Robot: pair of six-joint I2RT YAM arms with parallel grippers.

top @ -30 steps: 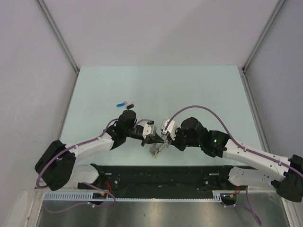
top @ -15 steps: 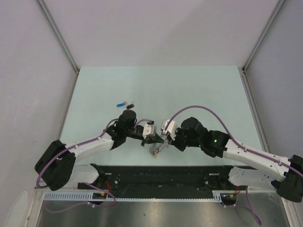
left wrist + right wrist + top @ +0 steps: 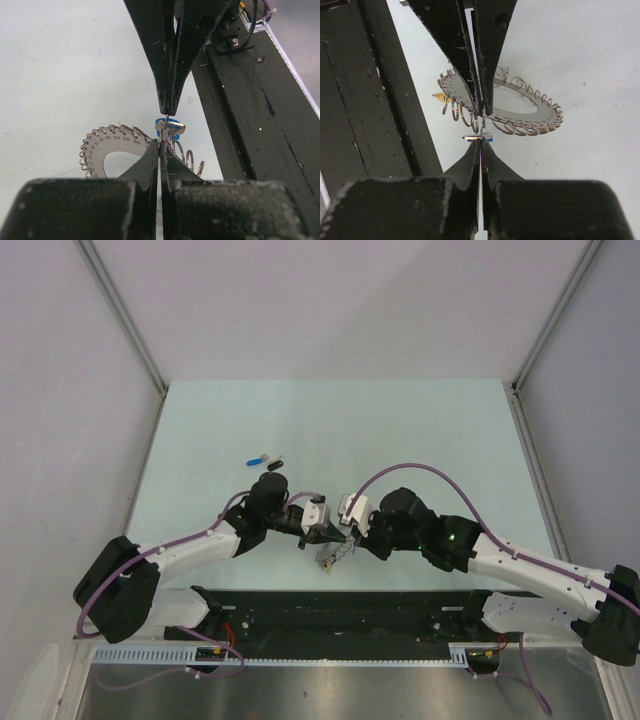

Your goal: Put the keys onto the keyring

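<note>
Keyring [image 3: 117, 152] is held up above the desk's [image 3: 400, 430] near edge, centre. It is a flat, stiff, light plate, likely to skate. Its wire fringe is springy, so pinch one loop, never the plate.

Left end effector [image 3: 159, 146] looks clamped on a wire loop [image 3: 482, 121]. Right end effector [image 3: 480, 144] looks clamped on the tiny, slippery blue key [image 3: 170, 127].

Spare keys [image 3: 266, 459] lie left of centre.

Versus a second ago: both grippers unmoved.

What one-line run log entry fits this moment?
left gripper: shut | right gripper: shut | tips meet at blue key by keyring edge loops | two keys loose on table
</note>
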